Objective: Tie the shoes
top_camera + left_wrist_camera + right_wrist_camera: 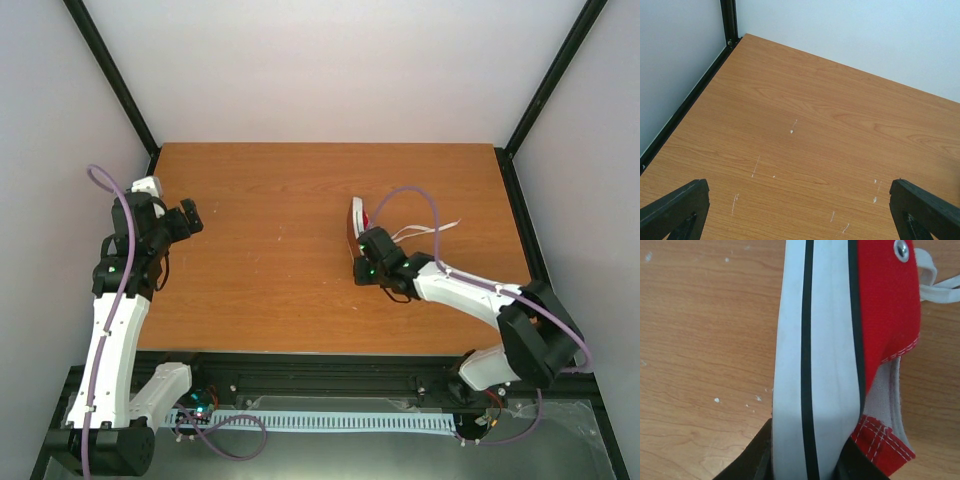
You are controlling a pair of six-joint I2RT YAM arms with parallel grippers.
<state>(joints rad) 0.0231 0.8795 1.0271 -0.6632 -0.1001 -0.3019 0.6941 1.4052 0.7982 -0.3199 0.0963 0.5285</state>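
Pinching the sneaker (355, 226) across its sole (815, 340) with the right gripper (807, 462), jaws pressing on both faces of the sole near what looks like the heel end. Propping the sneaker on edge on the tabletop (260, 200), right of centre, sole facing left and red canvas (887, 305) facing right. Trailing the white laces (425, 232) loose and untied over the tabletop to the right of the sneaker. Holding the left gripper (797, 192) spread wide and carrying nothing above bare wood at the far left, well apart from the sneaker.

Judging the handling: treating the sneaker as light, with a stiff, smooth rubber sole giving a firm but possibly slippery purchase, and a soft canvas upper yielding under pressure. Expecting the laces to be limp and thin, slipping easily from a slack pinch and flopping wherever released. Favouring the sole or heel for steadying, as here, and the free lace ends for tying, each pinched close to its tip. Probably needing first to set the sneaker upright on its sole, so bringing both laces within reach from above.
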